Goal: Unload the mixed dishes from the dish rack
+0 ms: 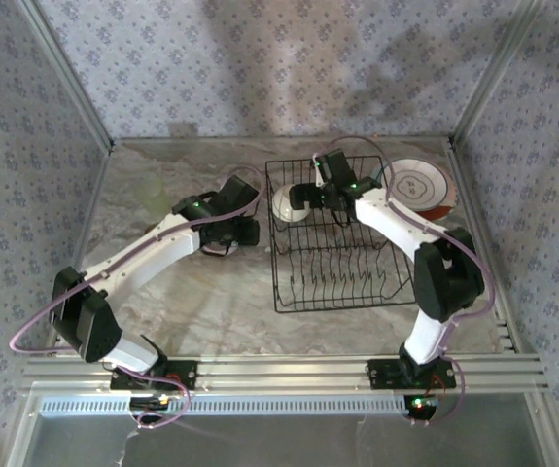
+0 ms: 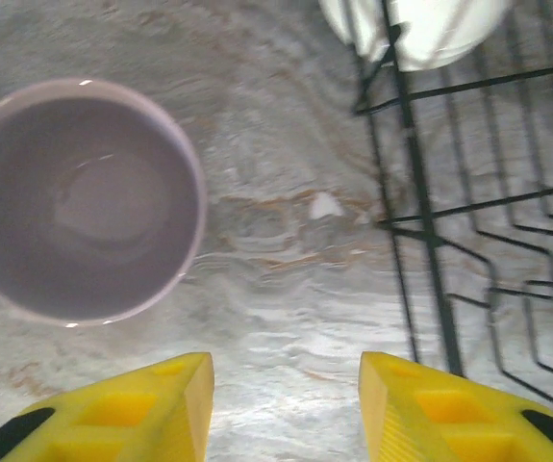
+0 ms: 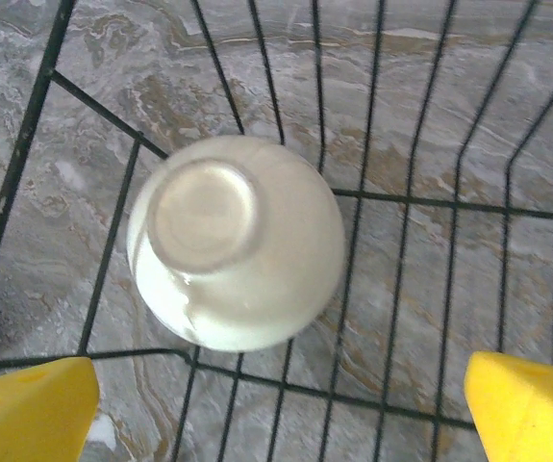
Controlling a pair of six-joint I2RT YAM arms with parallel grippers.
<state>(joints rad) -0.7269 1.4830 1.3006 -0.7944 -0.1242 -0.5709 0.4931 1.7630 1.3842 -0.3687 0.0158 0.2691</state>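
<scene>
1. The dish rack (image 1: 342,263) stood right of centre on the marbled worktop (image 1: 211,311). A cream bowl (image 3: 238,241) lay upside down in its far left corner, foot ring uppermost.
2. No other dish showed among the rack's wires, though the right arm crossed over part of it.
3. Outside the rack, a lilac bowl (image 2: 79,202) stood upright on the worktop, near the rack's left side but apart from it. A ringed plate (image 1: 420,185) with a red-brown rim lay flat just beside the far right corner.
4. The right claw (image 3: 281,404) hung directly above the cream bowl. Its yellow fingers were spread wide to either side and touched nothing.
5. The left claw (image 2: 286,385) hovered over bare worktop between the lilac bowl and the rack. Its fingers were apart, with nothing between them.
6. The step in hand looked like taking the cream bowl, and judging by the near-bare rack the unloading was probably close to done.
7. The next move would call for the right claw to come down and close across the bowl's rounded body.
8. That domed, glossy wall looked liable to slip, and the fingers would have to fit between the wires around it.
9. The bowl would then need lifting clear of the rack's raised side before being set on the worktop.
</scene>
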